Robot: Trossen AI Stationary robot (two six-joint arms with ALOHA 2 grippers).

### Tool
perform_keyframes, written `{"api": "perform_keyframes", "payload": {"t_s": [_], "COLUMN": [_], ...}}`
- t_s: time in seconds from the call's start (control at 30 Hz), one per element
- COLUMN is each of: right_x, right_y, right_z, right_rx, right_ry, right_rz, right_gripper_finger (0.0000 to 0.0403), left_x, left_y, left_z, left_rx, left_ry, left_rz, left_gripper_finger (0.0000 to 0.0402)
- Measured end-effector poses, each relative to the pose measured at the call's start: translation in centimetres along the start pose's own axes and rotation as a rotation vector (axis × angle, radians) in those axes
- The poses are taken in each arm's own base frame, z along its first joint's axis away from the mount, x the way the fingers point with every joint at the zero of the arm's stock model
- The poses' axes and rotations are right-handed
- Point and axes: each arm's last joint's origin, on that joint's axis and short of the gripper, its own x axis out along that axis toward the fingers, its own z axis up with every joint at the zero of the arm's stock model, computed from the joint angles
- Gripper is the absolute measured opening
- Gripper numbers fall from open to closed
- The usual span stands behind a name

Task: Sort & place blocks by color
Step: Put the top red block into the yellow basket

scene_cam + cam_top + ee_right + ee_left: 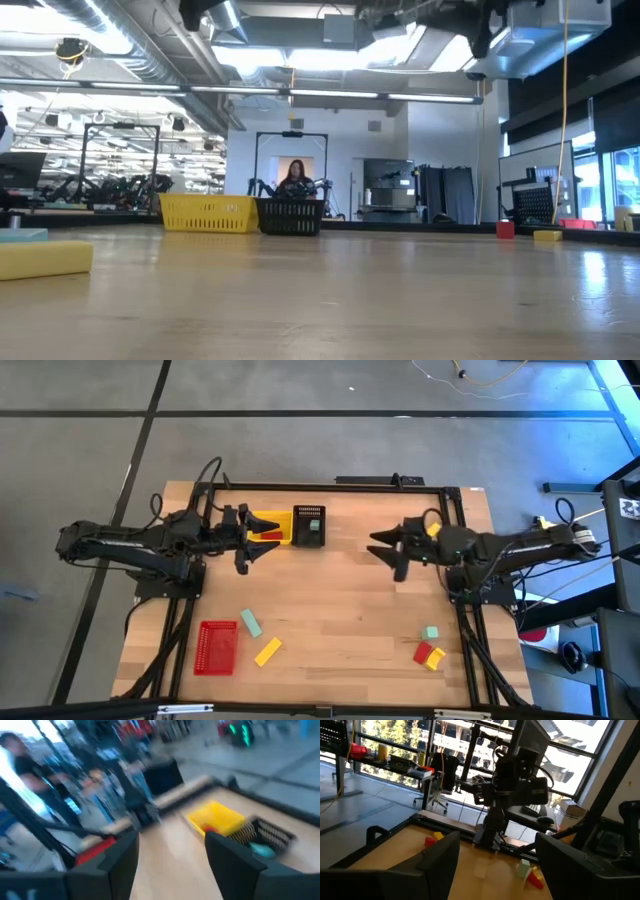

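Both grippers hang above the table and hold nothing. My left gripper point(246, 546) point(495, 870) is open, just left of the yellow basket point(268, 527), which holds a red block point(265, 535). My right gripper point(390, 550) point(172, 865) is open over bare wood, right of the black basket point(309, 527), which holds a teal block point(310, 512). A teal block point(250, 623) and a yellow block point(267, 651) lie flat near the red basket point(217, 647). Teal point(430, 632), red point(423, 652) and yellow point(436, 659) blocks lie together near the right front corner. A yellow block point(432, 530) shows beside the right arm.
The yellow basket point(208, 212) and black basket point(290, 215) stand side by side at the table's far edge. A black frame rail point(340, 485) borders the table. Bare wood lies between the two arms. A person point(296, 176) stands in the room beyond.
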Motion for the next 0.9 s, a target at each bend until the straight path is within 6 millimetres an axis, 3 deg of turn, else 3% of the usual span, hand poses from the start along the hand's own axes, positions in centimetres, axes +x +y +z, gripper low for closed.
{"api": "perform_keyframes", "payload": {"t_s": [0.1, 0.2, 0.37, 0.5, 0.6, 0.73, 0.9], "right_x": [-0.5, -0.4, 0.3, 0.6, 0.8, 1.1, 1.1], "right_y": [0.2, -0.1, -1.3, -4.2, -6.8, -10.5, -15.4], "right_z": [0.2, 0.3, 1.4, 2.1, 1.4, -0.5, -2.9], "right_rx": [0.000, 0.052, 0.159, 0.146, 0.136, 0.236, 0.369], "right_ry": [-0.037, -0.037, 0.058, 0.247, 0.376, 0.467, 0.446], "right_rz": [0.012, -0.094, -0.535, -0.910, -1.126, -1.259, -1.290], "right_gripper_finger": [0.0227, 0.0227, 0.0225, 0.0221, 0.0220, 0.0220, 0.0220], "left_x": [0.1, 0.1, 0.1, 0.1, 0.1, 0.1, 0.1], "left_y": [0.1, 0.0, 0.0, 0.0, 0.0, 0.1, 0.1], "left_z": [-0.1, -0.1, -0.1, -0.1, -0.1, -0.1, -0.1], "left_rx": [0.001, -0.006, -0.009, -0.009, -0.009, -0.010, -0.011], "left_ry": [0.008, 0.005, 0.006, 0.003, 0.002, -0.002, -0.003], "left_rz": [0.005, 0.003, 0.005, 0.012, 0.014, 0.029, 0.033], "left_gripper_finger": [0.0251, 0.0251, 0.0251, 0.0251, 0.0251, 0.0251, 0.0251]}}
